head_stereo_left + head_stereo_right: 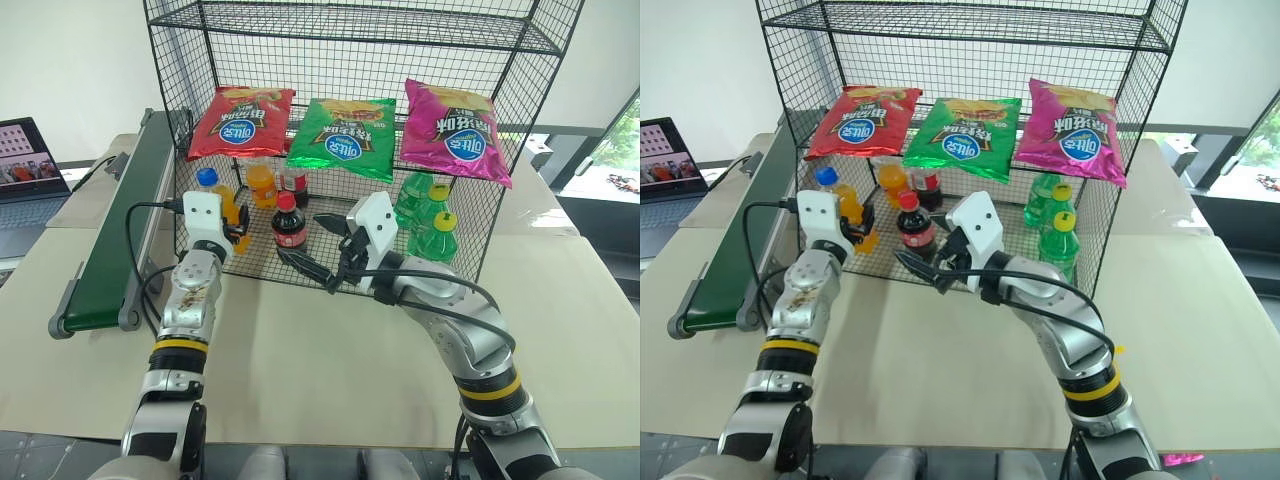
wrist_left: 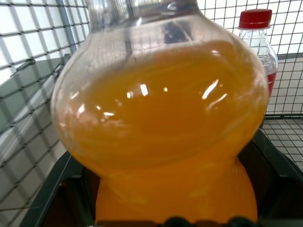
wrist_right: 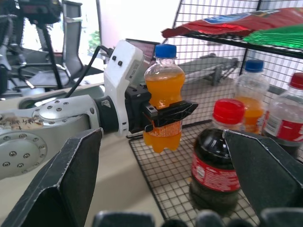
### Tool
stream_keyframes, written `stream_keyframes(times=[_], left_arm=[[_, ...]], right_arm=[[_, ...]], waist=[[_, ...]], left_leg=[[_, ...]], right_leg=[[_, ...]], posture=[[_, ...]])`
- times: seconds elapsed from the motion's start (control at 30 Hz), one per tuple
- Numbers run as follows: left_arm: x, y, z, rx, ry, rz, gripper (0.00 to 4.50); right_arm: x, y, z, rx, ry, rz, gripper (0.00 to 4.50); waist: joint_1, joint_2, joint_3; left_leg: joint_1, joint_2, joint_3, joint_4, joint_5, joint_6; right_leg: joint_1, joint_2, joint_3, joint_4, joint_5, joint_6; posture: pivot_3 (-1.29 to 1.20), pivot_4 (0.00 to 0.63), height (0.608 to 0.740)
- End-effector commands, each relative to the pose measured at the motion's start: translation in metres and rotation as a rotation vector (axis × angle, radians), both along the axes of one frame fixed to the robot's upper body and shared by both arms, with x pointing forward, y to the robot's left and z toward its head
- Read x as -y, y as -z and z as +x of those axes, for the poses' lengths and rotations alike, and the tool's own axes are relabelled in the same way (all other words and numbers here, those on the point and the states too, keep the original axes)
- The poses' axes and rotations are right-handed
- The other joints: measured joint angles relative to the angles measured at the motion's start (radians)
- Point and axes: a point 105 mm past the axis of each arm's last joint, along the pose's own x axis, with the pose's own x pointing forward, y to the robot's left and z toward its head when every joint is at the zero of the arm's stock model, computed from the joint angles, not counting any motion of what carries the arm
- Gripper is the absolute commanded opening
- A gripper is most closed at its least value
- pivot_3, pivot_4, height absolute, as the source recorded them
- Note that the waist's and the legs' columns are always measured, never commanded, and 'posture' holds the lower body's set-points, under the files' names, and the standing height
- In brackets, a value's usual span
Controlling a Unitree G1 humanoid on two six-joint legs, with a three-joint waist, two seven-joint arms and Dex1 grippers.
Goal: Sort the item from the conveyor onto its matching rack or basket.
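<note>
The wire rack (image 1: 520, 190) stands at the far middle of the table (image 1: 330, 370), with the conveyor (image 1: 125, 235) running along its left side and a laptop (image 1: 30, 165) further left. Three snack bags (image 1: 343, 132) lie side by side on its middle tier. On the bottom tier, a cola bottle (image 1: 288, 224) stands near the front, two bottles (image 1: 261, 184) behind it, and lime bottles (image 1: 432, 222) at the right. The left gripper (image 3: 163, 113) holds the item (image 3: 163, 97) at the rack's front left edge, left of the cola bottle.

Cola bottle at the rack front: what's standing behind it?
Behind the cola bottle on the rack floor stand an orange drink bottle and a red-labelled bottle. The cola bottle hides the lower part of the red-labelled one.
</note>
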Motion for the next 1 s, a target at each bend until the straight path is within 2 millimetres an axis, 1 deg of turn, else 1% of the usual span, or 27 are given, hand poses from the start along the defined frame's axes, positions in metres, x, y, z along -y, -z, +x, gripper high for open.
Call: stream_keyframes(times=[0.03, 0.1, 0.13, 0.2, 0.33, 0.43, 0.53, 0.6, 0.67, 0.8, 0.87, 0.93, 1.0], left_arm=[[-0.004, -0.012, 0.01, 0.068, -0.028, 0.022, 3.09], [-0.006, -0.004, 0.013, 0.052, -0.031, 0.018, 3.09], [-0.006, -0.002, 0.013, 0.05, -0.029, 0.014, 4.11], [-0.006, -0.001, 0.014, 0.049, -0.022, 0.002, 4.44], [-0.002, 0.0, 0.012, 0.059, 0.0, -0.016, 4.44], [0.0, 0.001, 0.008, 0.064, 0.011, -0.027, 4.44], [0.0, 0.009, -0.007, 0.046, 0.015, -0.032, 4.44], [-0.003, 0.018, -0.019, 0.024, 0.005, -0.013, 4.44], [-0.008, 0.026, -0.032, -0.004, -0.019, -0.008, 4.44], [-0.014, 0.029, -0.049, -0.039, -0.047, -0.011, 4.44], [-0.016, 0.03, -0.063, -0.057, -0.054, -0.008, 4.44], [-0.01, 0.036, -0.081, -0.1, 0.002, 0.002, 4.44], [0.0, 0.041, -0.098, -0.145, 0.078, -0.01, 4.44]], right_arm=[[0.0, -0.009, 0.001, 0.036, 0.032, 0.006, 4.5], [0.001, -0.01, 0.002, 0.037, 0.043, 0.007, 4.5], [0.001, -0.01, 0.002, 0.038, 0.046, 0.008, 4.5], [0.002, -0.011, 0.002, 0.04, 0.05, 0.008, 4.5], [0.003, -0.011, 0.002, 0.041, 0.051, 0.006, 4.5], [0.002, -0.01, 0.001, 0.04, 0.048, 0.005, 4.5], [0.003, -0.009, 0.001, 0.039, 0.045, 0.006, 4.5], [0.003, -0.008, 0.002, 0.037, 0.046, 0.007, 4.5], [0.002, -0.007, 0.002, 0.033, 0.048, 0.011, 4.5], [0.003, -0.005, 0.001, 0.029, 0.048, 0.015, 4.5], [0.003, -0.004, 0.001, 0.029, 0.046, 0.01, 4.5], [0.007, 0.0, 0.001, 0.023, 0.054, 0.003, 4.5], [0.016, 0.008, 0.001, 0.019, 0.086, -0.016, 4.5]], waist=[[-0.001, 0.0, 0.0], [-0.004, 0.0, 0.0], [-0.005, 0.0, 0.0], [-0.005, 0.0, 0.0], [-0.003, 0.0, 0.0], [-0.001, 0.0, 0.0], [-0.004, 0.001, 0.0], [-0.009, 0.001, 0.0], [-0.011, 0.001, -0.001], [-0.004, 0.001, -0.001], [-0.002, 0.001, -0.001], [-0.003, 0.001, -0.001], [-0.004, 0.002, -0.001]], left_leg=[[0.0, 0.0, 0.0, 0.0, 0.0, 0.0], [0.0, 0.0, 0.0, 0.0, 0.0, 0.0], [0.0, 0.0, 0.0, 0.0, 0.0, 0.0], [0.0, 0.0, 0.0, 0.0, 0.0, 0.0], [0.0, 0.0, 0.0, 0.0, 0.0, 0.0], [0.001, 0.0, 0.0, 0.0, 0.0, 0.0], [0.001, 0.0, 0.0, 0.0, 0.0, 0.0], [0.001, 0.0, 0.0, 0.0, 0.0, 0.0], [0.002, 0.001, 0.0, 0.0, 0.0, 0.0], [0.002, 0.001, 0.0, 0.0, 0.0, 0.0], [0.002, 0.001, 0.0, 0.002, 0.0, 0.0], [0.002, 0.001, 0.0, 0.002, 0.0, 0.0], [0.002, 0.001, 0.0, 0.001, 0.0, 0.0]], right_leg=[[0.0, 0.0, 0.0, 0.0, 0.0, 0.0], [0.0, 0.0, 0.0, 0.0, 0.0, 0.0], [0.0, 0.0, 0.0, 0.0, 0.0, 0.0], [0.0, 0.0, 0.0, 0.001, 0.0, 0.0], [0.0, 0.0, 0.0, 0.001, 0.0, 0.0], [0.001, 0.0, 0.0, 0.001, 0.0, 0.0], [0.001, 0.0, 0.0, 0.001, 0.0, 0.0], [0.001, 0.0, 0.0, 0.002, 0.0, 0.0], [0.0, 0.0, 0.0, 0.003, 0.0, 0.0], [0.0, 0.0, 0.0, 0.004, 0.0, 0.0], [0.001, 0.0, 0.0, 0.004, 0.0, 0.0], [0.002, 0.0, 0.0, 0.003, 0.0, 0.0], [0.001, 0.0, 0.0, 0.002, 0.0, 0.0]], posture=[[0.0, 0.15, 0.738], [0.0, 0.15, 0.738], [0.0, 0.15, 0.738], [0.0, 0.15, 0.738], [0.0, 0.15, 0.738], [0.0, 0.15, 0.738], [0.0, 0.15, 0.738], [0.0, 0.15, 0.738], [0.0, 0.15, 0.738], [0.0, 0.15, 0.738], [0.0, 0.15, 0.738], [0.0, 0.15, 0.738], [0.0, 0.15, 0.738]])
